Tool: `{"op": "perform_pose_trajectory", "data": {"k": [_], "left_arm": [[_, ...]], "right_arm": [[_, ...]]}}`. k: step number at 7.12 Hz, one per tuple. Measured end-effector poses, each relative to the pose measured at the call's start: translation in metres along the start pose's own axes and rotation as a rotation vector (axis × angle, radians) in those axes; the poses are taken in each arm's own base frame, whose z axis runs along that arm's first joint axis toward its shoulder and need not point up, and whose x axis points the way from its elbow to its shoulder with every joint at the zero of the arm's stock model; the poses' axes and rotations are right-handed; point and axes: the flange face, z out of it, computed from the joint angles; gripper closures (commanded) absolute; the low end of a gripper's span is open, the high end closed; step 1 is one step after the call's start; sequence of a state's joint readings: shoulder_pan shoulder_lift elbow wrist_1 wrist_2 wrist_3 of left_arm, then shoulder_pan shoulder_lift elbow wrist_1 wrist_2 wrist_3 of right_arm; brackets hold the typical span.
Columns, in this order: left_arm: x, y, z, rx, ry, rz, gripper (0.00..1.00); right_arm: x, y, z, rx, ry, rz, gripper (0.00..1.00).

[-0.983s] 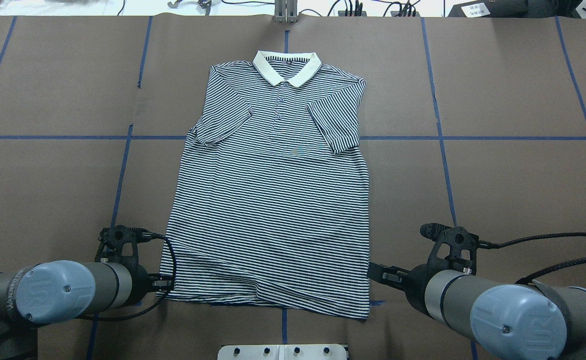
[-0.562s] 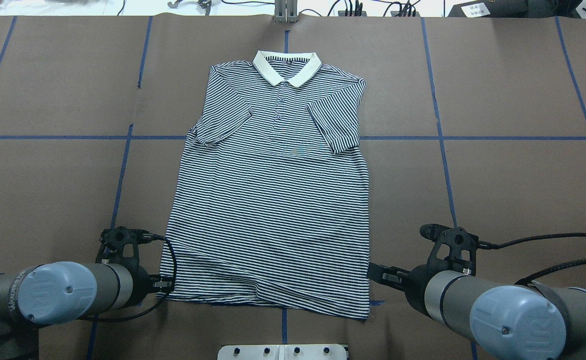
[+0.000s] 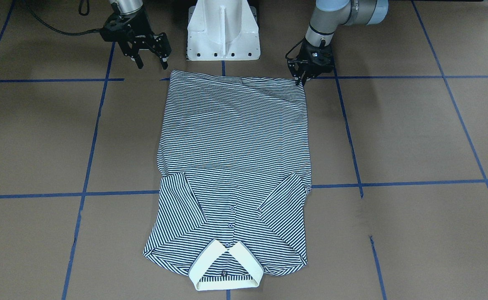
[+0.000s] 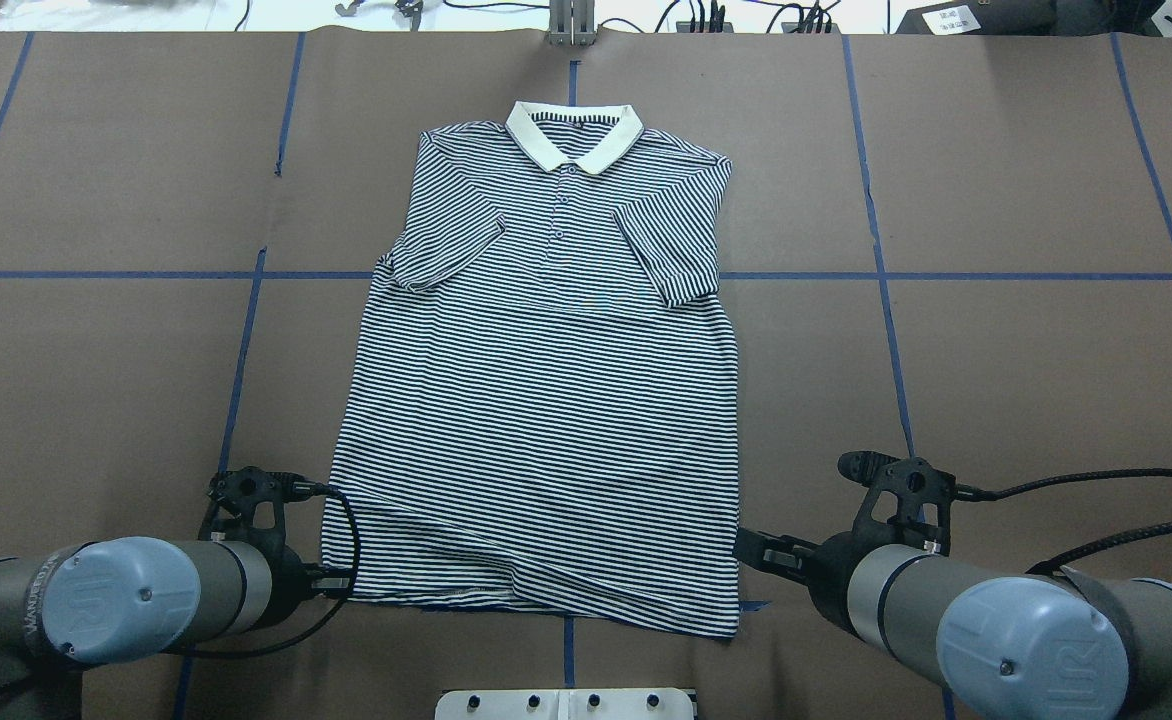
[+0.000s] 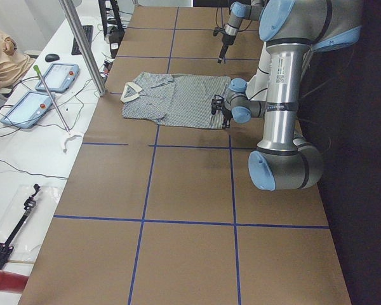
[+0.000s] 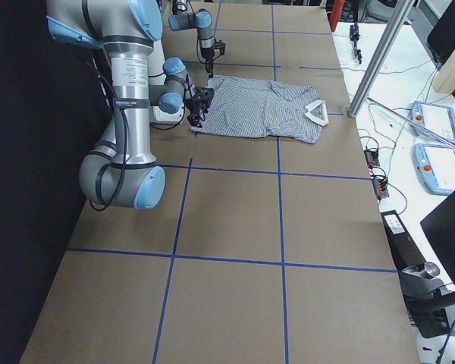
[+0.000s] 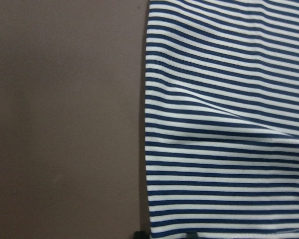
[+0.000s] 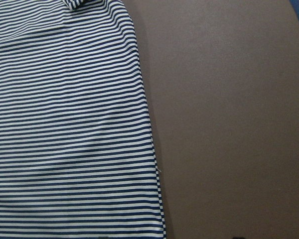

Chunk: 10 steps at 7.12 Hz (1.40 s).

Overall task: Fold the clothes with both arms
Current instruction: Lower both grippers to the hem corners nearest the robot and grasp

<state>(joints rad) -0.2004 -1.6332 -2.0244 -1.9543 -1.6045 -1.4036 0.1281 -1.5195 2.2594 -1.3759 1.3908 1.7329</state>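
Note:
The striped polo shirt (image 4: 546, 400) lies flat on the brown table, collar (image 4: 573, 135) at the far side, both sleeves folded in over the chest. It also shows in the front view (image 3: 233, 146). My left gripper (image 3: 302, 80) points down at the hem's left corner, its tips at the cloth; I cannot tell whether it grips. The left wrist view shows the shirt's side edge (image 7: 224, 124) with a small wrinkle. My right gripper (image 3: 152, 64) is open and empty, just off the hem's right corner. The right wrist view shows the shirt's right edge (image 8: 70, 124).
The white pedestal base (image 3: 223, 33) stands just behind the hem, between the arms. Blue tape lines (image 4: 881, 275) cross the brown table cover. Cables and boxes lie along the far edge (image 4: 706, 15). Tablets (image 5: 38, 95) and a metal post (image 5: 82, 44) stand at the operators' side.
My left arm has moved slightly back toward the robot and a little toward the hem corner. The right arm and the shirt have barely moved.

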Motion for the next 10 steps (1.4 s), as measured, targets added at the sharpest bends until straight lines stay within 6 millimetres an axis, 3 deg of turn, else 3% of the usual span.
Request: {"op": "perform_pose_trajectory", "data": {"k": [1, 2, 6, 10], "left_arm": [[0.001, 0.000, -0.001, 0.001, 0.003, 0.000, 1.00], [0.002, 0.000, -0.003, 0.001, 0.007, 0.000, 1.00], [0.011, -0.001, -0.006, 0.000, 0.025, 0.001, 1.00], [0.013, -0.001, -0.007, 0.002, 0.029, 0.001, 1.00]], "right_arm": [[-0.001, 0.005, 0.003, 0.000, 0.002, 0.003, 0.31], [-0.003, 0.016, 0.010, 0.007, 0.008, 0.021, 0.36], [-0.045, 0.067, 0.053, 0.029, 0.126, 0.110, 0.39], [-0.043, 0.087, 0.072, 0.043, 0.165, 0.094, 0.54]]}}
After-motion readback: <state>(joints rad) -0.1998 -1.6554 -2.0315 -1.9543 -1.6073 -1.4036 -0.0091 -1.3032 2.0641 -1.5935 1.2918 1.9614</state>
